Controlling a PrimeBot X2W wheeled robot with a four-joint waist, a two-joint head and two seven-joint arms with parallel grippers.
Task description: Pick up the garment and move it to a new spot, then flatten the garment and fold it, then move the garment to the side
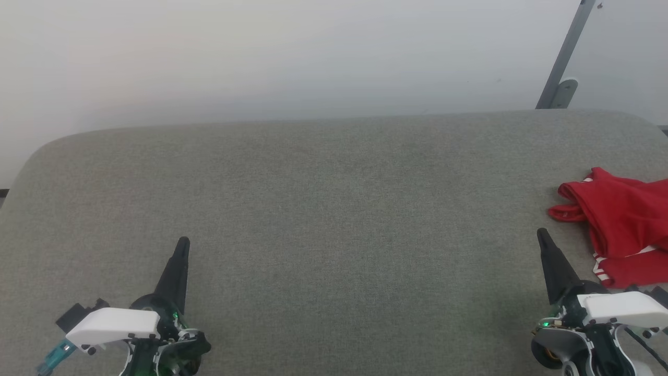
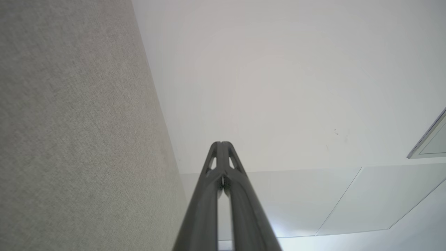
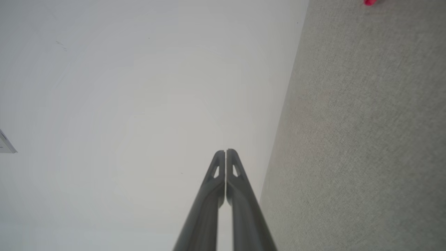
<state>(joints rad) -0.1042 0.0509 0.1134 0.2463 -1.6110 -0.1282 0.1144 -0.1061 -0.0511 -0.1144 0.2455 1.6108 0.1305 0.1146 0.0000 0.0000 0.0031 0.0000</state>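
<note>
we see a grey, cloth-covered worktop (image 1: 313, 209) with round corners, and a pale wall (image 1: 261, 52) behind it. the shirt (image 1: 626, 219) is red with a bit of red-and-white striped trim at its near edge. it lies crumpled on the worktop at about 3 o'clock in the head view, and the right border of that view cuts it off.

the left gripper (image 1: 182, 242) is at about 7 o'clock in this view. its two dark fingers are pressed together into one point and it holds nothing. the right gripper (image 1: 541, 231) is at about 4 o'clock, also fully closed and with nothing in it. the left one leans a little toward 1 o'clock, the right one toward 11 o'clock.

from the tip of the right gripper the shirt is at about 2 o'clock, near but not touching. it is well apart from the left gripper. in the right wrist view a small piece of red shows at 1 o'clock, at the top border.

a grey metal bar (image 1: 566, 52) stands slanted before the wall at 1 o'clock, behind the far edge of the worktop.
</note>
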